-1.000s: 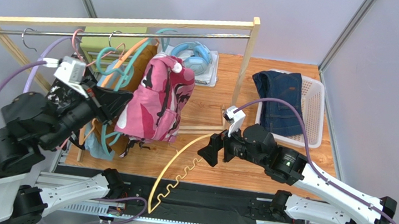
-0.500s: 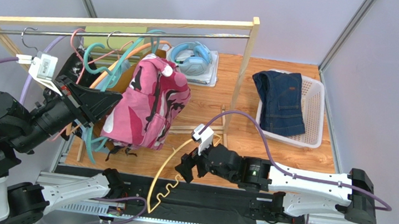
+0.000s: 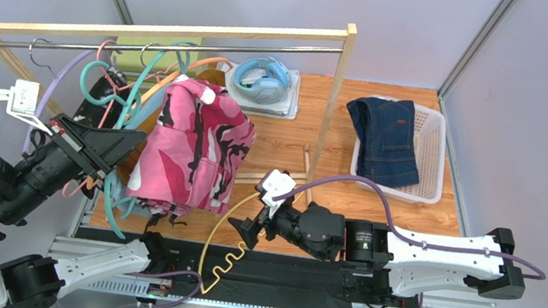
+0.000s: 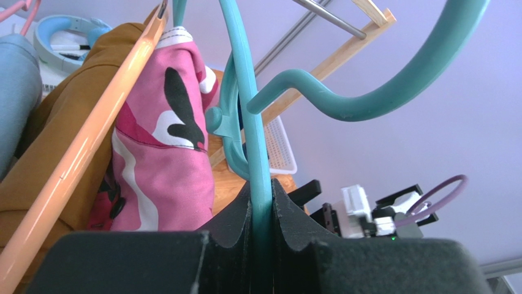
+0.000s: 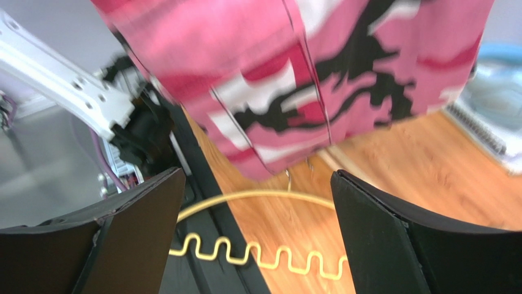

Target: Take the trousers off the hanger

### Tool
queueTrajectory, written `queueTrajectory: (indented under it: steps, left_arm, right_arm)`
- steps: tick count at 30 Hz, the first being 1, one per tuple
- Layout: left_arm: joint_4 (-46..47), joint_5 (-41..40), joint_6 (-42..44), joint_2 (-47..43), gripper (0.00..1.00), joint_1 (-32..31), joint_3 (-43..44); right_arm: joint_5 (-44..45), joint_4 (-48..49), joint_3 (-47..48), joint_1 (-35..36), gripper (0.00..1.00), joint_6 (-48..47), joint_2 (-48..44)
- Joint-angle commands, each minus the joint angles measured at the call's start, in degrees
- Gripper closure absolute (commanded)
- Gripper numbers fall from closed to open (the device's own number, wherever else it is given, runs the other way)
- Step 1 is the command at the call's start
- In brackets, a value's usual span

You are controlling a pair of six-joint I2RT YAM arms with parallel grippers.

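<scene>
The pink camouflage trousers (image 3: 193, 145) hang folded over a teal hanger (image 3: 108, 182) below the rack's rail. My left gripper (image 3: 137, 138) is shut on that hanger; in the left wrist view the teal bar (image 4: 257, 153) runs up from between the closed jaws (image 4: 261, 205), with the pink cloth (image 4: 162, 165) just left of it. My right gripper (image 3: 249, 233) is open, well above the table, right of the pink trousers' hem. Its wrist view shows the pink cloth (image 5: 306, 79) above the wide jaws (image 5: 257, 233). Dark navy trousers (image 3: 386, 139) lie in the white basket (image 3: 433, 159).
Mustard-brown trousers (image 4: 67, 135) on an orange hanger (image 4: 92, 147) and light blue cloth (image 4: 15, 92) hang beside the pink pair. A yellow wire hanger (image 3: 221, 260) lies across the table's near edge. Blue headphones (image 3: 262, 76) sit behind the wooden rack (image 3: 330, 91).
My left arm has drawn back to the left, swinging the teal hanger and pink trousers with it. My right gripper has moved left and nearer, up towards the trousers' hem, still open.
</scene>
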Motion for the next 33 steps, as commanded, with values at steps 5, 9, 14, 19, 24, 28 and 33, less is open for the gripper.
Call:
queueTrajectory:
  steps: [5, 9, 14, 19, 24, 28, 33]
  left_arm:
    - [8.64, -5.43, -9.02, -2.88, 1.00, 0.10, -4.88]
    - [6.53, -7.54, -11.22, -1.92, 1.00, 0.10, -5.24]
    - [6.44, -8.07, -13.60, -1.56, 1.00, 0.10, -6.29]
    - [6.18, -8.25, -15.27, -1.74, 1.00, 0.10, -6.73]
    - [6.18, -8.51, -16.24, -2.00, 1.00, 0.10, -6.91]
    - [6.18, -8.07, -16.24, -2.00, 1.00, 0.10, -6.56]
    - [6.09, -7.90, -15.98, -2.18, 1.00, 0.10, -6.12]
  right_arm:
    - [2.48, 7.76, 9.55, 4.40, 0.04, -11.97, 5.63]
    - [8.19, 14.25, 12.62, 8.36, 0.04, -21.54, 10.19]
    - [11.97, 19.19, 17.01, 8.81, 0.03, -26.57, 15.65]
    - [15.57, 25.25, 19.66, 8.81, 0.08, -31.93, 21.01]
    - [16.02, 29.73, 23.34, 8.81, 0.16, -36.50, 25.59]
    - [18.82, 34.56, 25.01, 8.55, 0.25, -40.28, 29.28]
    - [22.35, 38.35, 26.78, 7.84, 0.39, -42.21, 32.27]
